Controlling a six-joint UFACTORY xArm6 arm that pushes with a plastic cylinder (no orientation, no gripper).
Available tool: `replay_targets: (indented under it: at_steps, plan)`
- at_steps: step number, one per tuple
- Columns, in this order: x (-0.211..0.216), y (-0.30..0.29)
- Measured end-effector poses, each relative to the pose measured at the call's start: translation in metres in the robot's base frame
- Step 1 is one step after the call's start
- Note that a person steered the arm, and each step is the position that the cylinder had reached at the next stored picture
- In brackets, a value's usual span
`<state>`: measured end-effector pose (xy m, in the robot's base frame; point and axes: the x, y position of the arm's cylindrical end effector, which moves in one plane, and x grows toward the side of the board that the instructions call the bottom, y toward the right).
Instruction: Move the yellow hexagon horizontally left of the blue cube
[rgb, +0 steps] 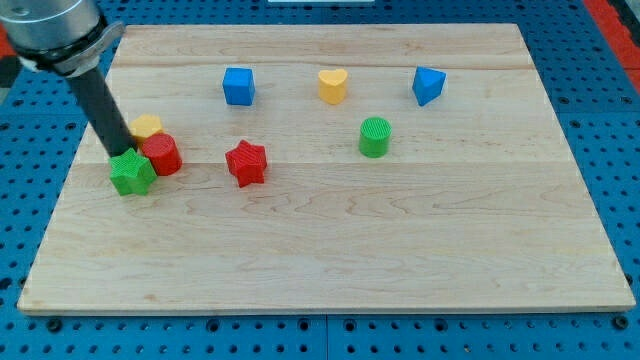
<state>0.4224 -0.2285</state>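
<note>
The yellow hexagon (147, 126) lies near the board's left edge, partly behind a red cylinder-like block (161, 155). The blue cube (239, 86) sits up and to the right of it, near the view's top. My rod comes down from the top left. My tip (117, 154) stands just left of the yellow hexagon, right behind the green star (131, 174), which hides its very end.
A red star (246, 163) lies mid-left. A yellow heart (333, 86) and a blue block (428, 86) sit along the top. A green cylinder (375, 137) stands right of centre. The wooden board (330, 250) lies on a blue pegboard.
</note>
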Motion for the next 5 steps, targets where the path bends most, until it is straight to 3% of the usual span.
replay_targets:
  at_steps: [1, 5]
  plan:
    - [-0.018, 0.011]
    - [-0.023, 0.093]
